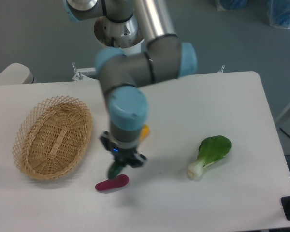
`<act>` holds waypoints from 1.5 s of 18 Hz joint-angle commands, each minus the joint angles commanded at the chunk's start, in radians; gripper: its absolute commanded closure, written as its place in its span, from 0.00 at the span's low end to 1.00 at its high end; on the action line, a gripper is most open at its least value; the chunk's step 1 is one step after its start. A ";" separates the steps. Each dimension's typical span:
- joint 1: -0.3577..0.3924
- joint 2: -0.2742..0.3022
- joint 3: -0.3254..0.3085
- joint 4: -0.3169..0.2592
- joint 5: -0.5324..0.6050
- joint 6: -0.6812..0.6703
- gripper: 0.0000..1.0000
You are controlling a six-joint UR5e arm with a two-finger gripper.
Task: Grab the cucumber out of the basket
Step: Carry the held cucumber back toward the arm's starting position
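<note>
A broad white rectangular table (pixel 222 101) with rounded corners is seen from above, and everything else is set on it or hangs over it. The grey and pale blue jointed robot arm (pixel 135 72) is stretched from its base at the far edge over the middle of the table, with its wrist pointed down. A shallow oval woven wicker basket (pixel 53 137) of tan straw colour lies near the left edge, well apart from the arm; only its woven bottom is seen inside it. A light green leafy bok choy (pixel 210 155) with a white stem lies to the right of the arm. The black two-finger gripper (pixel 120 164) is held under the wrist, above the table and to the right of the basket. A slim, dark green, glossy cucumber (pixel 115 170) is clamped between the jaws; only its lower end is seen, the rest being hidden by the gripper, and it is outside the basket. A small purple oblong vegetable (pixel 111 183) lies just below that end; whether the two touch cannot be told. A yellow-orange fruit (pixel 144 131) is mostly hidden behind the wrist, and only its edge is seen.
</note>
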 joint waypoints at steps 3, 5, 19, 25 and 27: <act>0.052 -0.063 0.065 0.002 0.002 0.074 0.97; 0.081 -0.100 0.103 0.002 0.000 0.135 0.97; 0.103 -0.194 0.206 -0.006 0.052 0.215 0.92; 0.101 -0.190 0.201 -0.003 0.052 0.269 0.92; 0.100 -0.190 0.198 -0.002 0.052 0.270 0.93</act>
